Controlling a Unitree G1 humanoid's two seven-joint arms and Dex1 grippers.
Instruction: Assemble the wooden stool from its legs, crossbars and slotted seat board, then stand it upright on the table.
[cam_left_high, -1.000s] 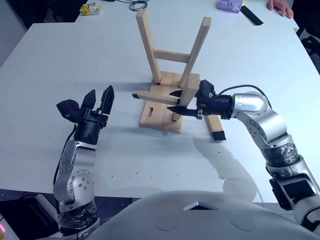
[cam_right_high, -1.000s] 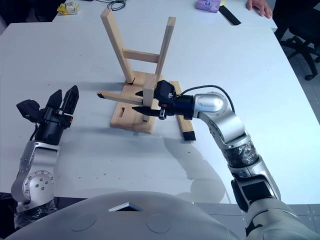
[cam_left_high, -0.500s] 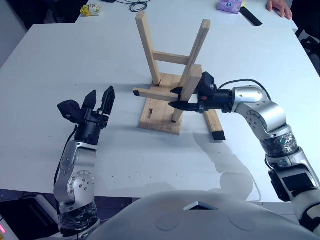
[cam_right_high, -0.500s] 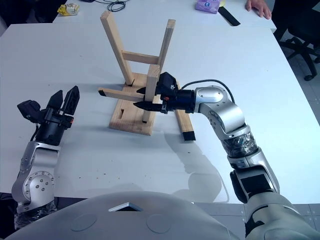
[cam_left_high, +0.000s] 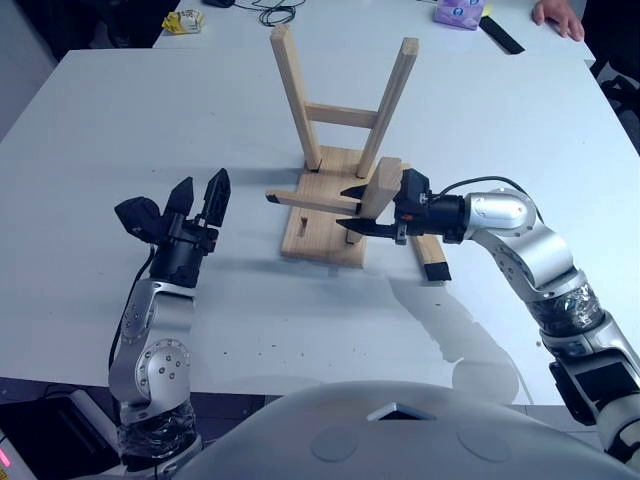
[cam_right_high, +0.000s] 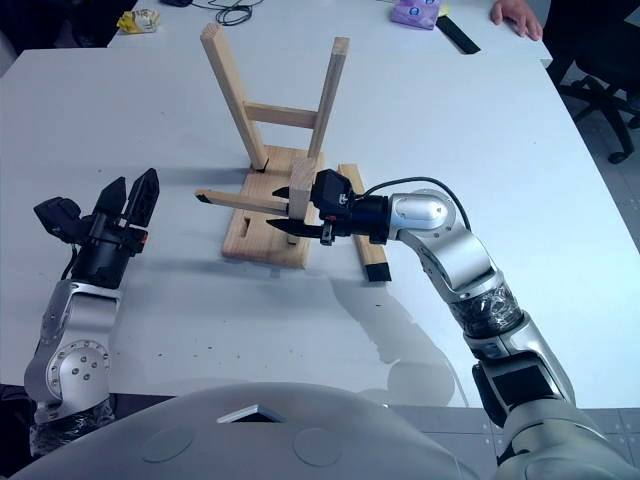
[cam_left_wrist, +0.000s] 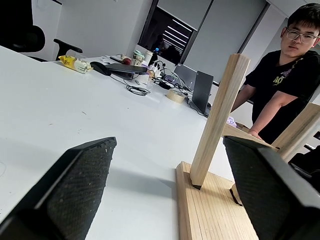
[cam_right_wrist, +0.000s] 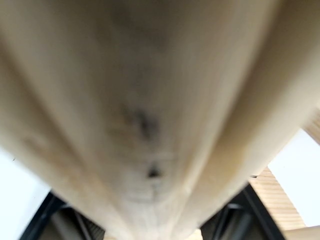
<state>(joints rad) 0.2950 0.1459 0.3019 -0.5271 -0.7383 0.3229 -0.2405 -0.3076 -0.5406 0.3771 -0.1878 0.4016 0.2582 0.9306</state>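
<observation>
Two legs (cam_left_high: 297, 95) joined by a crossbar (cam_left_high: 343, 114) stand upright in the seat board (cam_left_high: 310, 238) on the desk (cam_left_high: 120, 120). The right gripper (cam_left_high: 346, 209) is clamped on a third leg (cam_left_high: 385, 181) over the board. The left gripper (cam_left_high: 203, 186) hovers wide open, well to the left.

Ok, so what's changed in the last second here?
The right gripper, shut on the loose leg-and-crossbar piece, lifted it a little, then lowered it back toward the seat board. The left gripper stayed open, raised at the left; the two standing legs stayed in the board.
</observation>
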